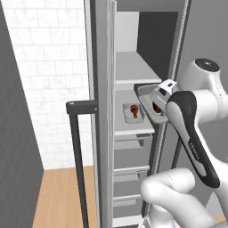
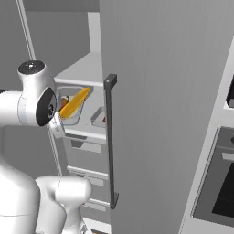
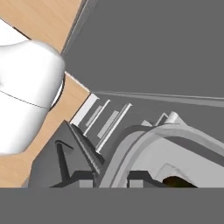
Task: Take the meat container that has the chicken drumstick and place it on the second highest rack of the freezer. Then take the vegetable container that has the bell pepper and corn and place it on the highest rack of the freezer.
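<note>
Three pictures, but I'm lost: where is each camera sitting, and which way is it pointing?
Left base view: behind the arm's left, facing the open freezer; the white arm rises at lower right, carrying the vegetable container. The chicken drumstick lies in its tray on the second highest rack.
Right base view: behind the arm's right, facing the freezer door; the arm rises at lower left, with the corn beside it.
Hand view: on the hand, looking along the gripper, shut on the container's rim.
Both base views share the freezer, arm and container.
</note>
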You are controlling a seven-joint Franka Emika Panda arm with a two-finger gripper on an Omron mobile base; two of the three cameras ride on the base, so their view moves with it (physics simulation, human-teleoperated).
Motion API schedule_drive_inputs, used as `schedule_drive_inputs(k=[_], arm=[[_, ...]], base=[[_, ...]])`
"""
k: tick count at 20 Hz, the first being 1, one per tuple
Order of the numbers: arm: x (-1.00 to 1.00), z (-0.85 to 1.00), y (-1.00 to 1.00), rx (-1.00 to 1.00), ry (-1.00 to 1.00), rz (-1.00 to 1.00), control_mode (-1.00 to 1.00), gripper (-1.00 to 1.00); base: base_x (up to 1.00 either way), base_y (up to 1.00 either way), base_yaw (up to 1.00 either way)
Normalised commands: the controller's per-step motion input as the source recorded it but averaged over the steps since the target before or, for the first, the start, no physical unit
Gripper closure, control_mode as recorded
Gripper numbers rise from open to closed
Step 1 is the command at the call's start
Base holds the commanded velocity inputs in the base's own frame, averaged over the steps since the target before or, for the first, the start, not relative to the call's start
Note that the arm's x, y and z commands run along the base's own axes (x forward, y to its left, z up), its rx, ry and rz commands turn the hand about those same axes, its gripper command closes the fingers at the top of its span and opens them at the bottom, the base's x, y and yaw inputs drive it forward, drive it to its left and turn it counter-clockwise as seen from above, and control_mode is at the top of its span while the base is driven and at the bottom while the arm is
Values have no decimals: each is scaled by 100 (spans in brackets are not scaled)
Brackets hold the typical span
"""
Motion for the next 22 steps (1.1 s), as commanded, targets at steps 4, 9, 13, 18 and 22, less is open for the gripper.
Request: schedule_drive_inputs(k=[4,9,13,18,22], arm=[[56,56,0,0,-18,-3,-100,100],[77,54,11,0,-2,-5,-100,100],[73,30,14,0,0,-2,-100,100],[72,9,4,0,4,0,-100,100],[76,0,1,0,5,0,-100,100]], base=[[0,0,0],[0,0,0],[0,0,0],[0,0,0],[0,0,0]])
